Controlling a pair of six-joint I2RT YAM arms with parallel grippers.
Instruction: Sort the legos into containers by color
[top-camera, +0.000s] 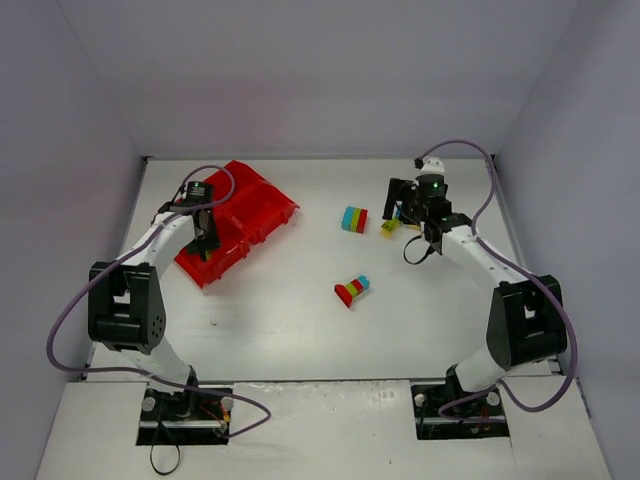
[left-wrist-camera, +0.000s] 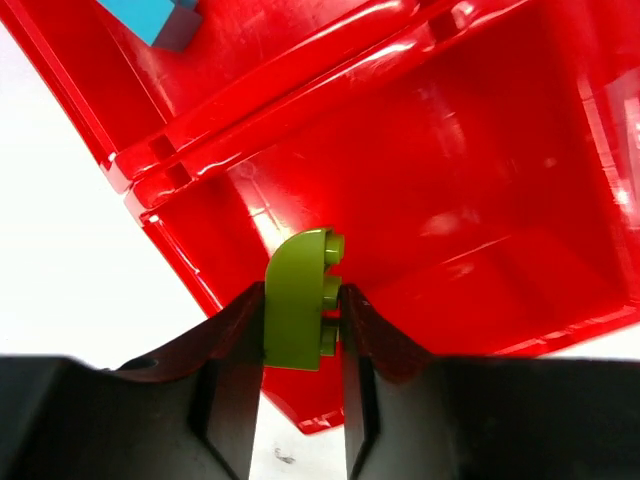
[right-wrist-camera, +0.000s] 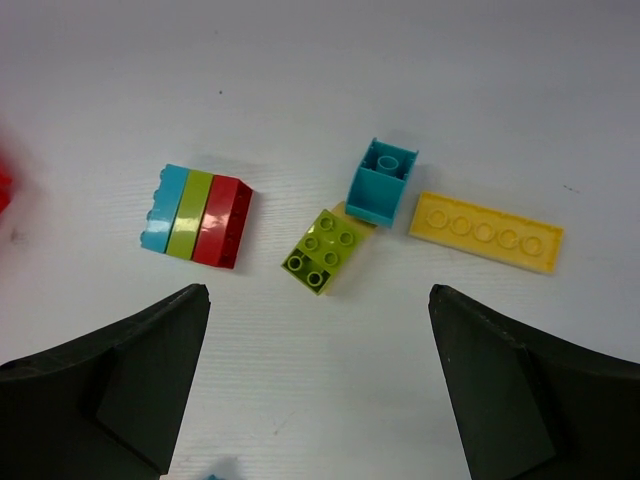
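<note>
- Lime green brick (left-wrist-camera: 298, 300) is pinched in the left claw (top-camera: 206, 242). The fingers (left-wrist-camera: 232, 345) press on both of its sides, so the claw is clamped on it.
- It hangs over the red tray (left-wrist-camera: 480, 180), above one compartment and close to that compartment's near corner. Can't tell if it touches the floor. No other brick shows in that compartment.
- A sorted teal brick (left-wrist-camera: 160, 15) lies in the neighbouring compartment, across the divider. It's the only placed piece visible, and the other compartments are mostly out of sight.
- Progress, as a judgement: early. One brick is in, one is poised to drop, and most are left.
- On the counter (top-camera: 300, 330) are:
  - a teal-lime-red stack (right-wrist-camera: 195, 215);
  - a lime brick joined to a yellow one beneath it;
  - a tipped teal brick (right-wrist-camera: 382, 182), hollow side up, touching or nearly touching the lime brick's corner;
  - a yellow flat plate (right-wrist-camera: 487, 232) just beside that teal one.
- A slanted multicolour stack (top-camera: 351, 290) lies nearer the arm bases, well apart from the rest.
- Both stacks and the lime-yellow pair likely need pulling apart before they can be sorted.
- Right claw (right-wrist-camera: 318, 300) is spread wide with nothing in it, hovering over the loose group.
- The lime brick sits roughly centred between its fingers, just ahead of the tips. The three-colour stack is off toward one finger and the yellow plate toward the other.
- The tray is at the left of the counter, well apart from these loose bricks.
</note>
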